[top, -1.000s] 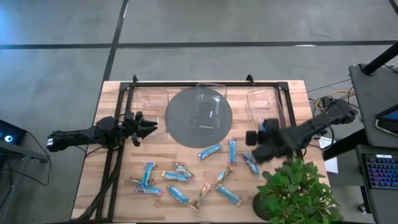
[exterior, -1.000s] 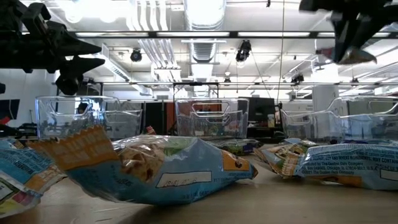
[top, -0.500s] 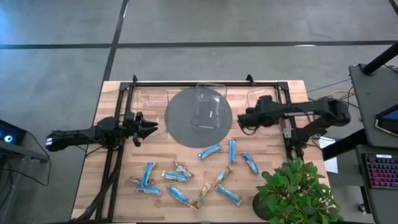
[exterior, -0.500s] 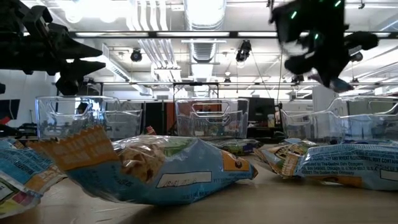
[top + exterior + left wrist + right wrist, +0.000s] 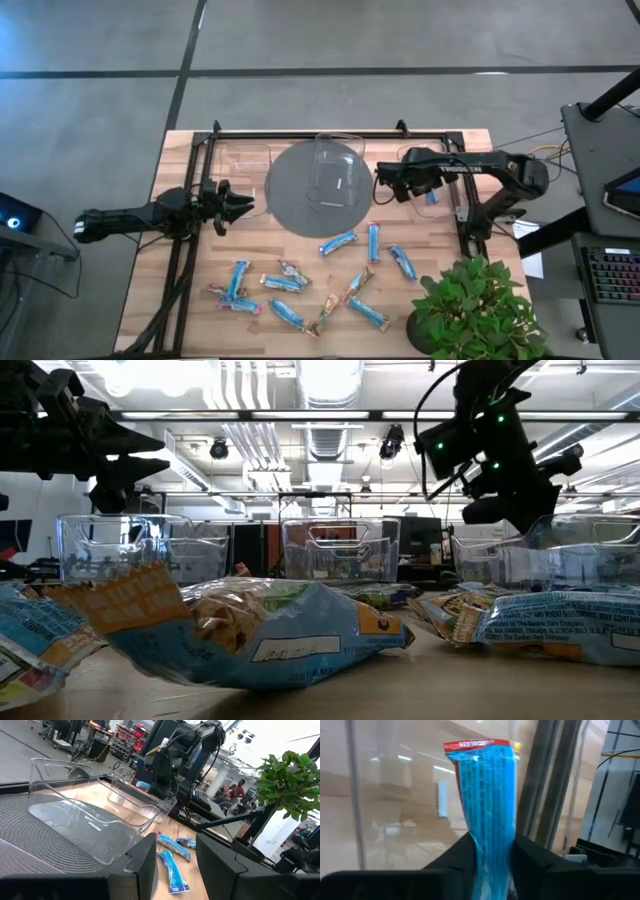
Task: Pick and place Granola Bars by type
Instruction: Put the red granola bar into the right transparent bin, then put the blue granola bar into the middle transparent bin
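Release seems near: the right gripper (image 5: 490, 851) hangs over the clear plastic right bin (image 5: 428, 172), fingers pinching a shiny blue wrapped granola bar (image 5: 487, 790). The left gripper (image 5: 240, 205) waits beside the grey round mat (image 5: 290, 195), fingers spread and empty. Other granola bars (image 5: 338, 242) lie on the wooden desk (image 5: 200, 290).

- In the high view, the potted plant (image 5: 470, 305) at lower right is cut off by the bottom edge, and its leaves cover that corner of the wooden table (image 5: 190, 300).
- The keyboard (image 5: 612, 280) at far right runs off the right edge.
- In the low view, the nearest granola bar (image 5: 240, 630) blocks most bars behind it; wrapper print is too blurred to read.
- In the right wrist view, the blue bar's (image 5: 487, 795) lower end is hidden between the dark fingers (image 5: 457, 860).
- In the left wrist view, people (image 5: 235, 790) at upper right are too small to make out.
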### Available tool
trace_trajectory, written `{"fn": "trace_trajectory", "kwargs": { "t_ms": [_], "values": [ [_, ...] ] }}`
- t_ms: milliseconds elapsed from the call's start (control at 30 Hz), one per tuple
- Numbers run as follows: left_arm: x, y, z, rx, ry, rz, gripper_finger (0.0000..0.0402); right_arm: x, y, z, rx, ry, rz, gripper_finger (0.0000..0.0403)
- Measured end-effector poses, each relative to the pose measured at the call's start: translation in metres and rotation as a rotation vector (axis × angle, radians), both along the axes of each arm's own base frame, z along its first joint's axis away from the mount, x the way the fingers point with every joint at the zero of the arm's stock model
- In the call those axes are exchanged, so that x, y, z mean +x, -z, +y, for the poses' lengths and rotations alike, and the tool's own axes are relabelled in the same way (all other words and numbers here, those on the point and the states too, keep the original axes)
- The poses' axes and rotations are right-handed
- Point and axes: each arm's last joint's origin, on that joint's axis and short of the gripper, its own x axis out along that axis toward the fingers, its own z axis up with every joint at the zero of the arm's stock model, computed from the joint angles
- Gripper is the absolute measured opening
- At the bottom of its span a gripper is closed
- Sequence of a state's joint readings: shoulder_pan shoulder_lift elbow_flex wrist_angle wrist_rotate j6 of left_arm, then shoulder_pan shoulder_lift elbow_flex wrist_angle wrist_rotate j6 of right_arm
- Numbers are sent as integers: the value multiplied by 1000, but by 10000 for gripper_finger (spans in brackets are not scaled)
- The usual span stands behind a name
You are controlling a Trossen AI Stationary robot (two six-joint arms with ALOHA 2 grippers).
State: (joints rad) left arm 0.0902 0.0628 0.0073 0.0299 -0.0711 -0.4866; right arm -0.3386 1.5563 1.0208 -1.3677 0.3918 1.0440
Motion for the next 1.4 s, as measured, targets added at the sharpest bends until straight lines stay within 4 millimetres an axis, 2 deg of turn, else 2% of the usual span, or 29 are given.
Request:
{"fn": "trace_trajectory", "kwargs": {
  "t_ms": [200,333,533,767,933,1067,1233,1400],
  "values": [
    [0,0,0,0,0,0,122,-3,-8,1,-32,7,-63,181],
    [0,0,0,0,0,0,122,-3,-16,1,-99,22,-106,211],
    [0,0,0,0,0,0,122,6,-42,9,-220,-67,-219,224],
    [0,0,0,0,0,0,122,25,-74,42,-294,-234,-368,224],
    [0,0,0,0,0,0,122,35,-83,71,-137,-314,-481,224],
    [0,0,0,0,0,0,122,36,-81,97,17,-344,-529,224],
    [0,0,0,0,0,1,122,36,-74,133,184,-409,-546,224],
    [0,0,0,0,0,0,122,42,-55,163,353,-454,-528,224]
  ]
}}
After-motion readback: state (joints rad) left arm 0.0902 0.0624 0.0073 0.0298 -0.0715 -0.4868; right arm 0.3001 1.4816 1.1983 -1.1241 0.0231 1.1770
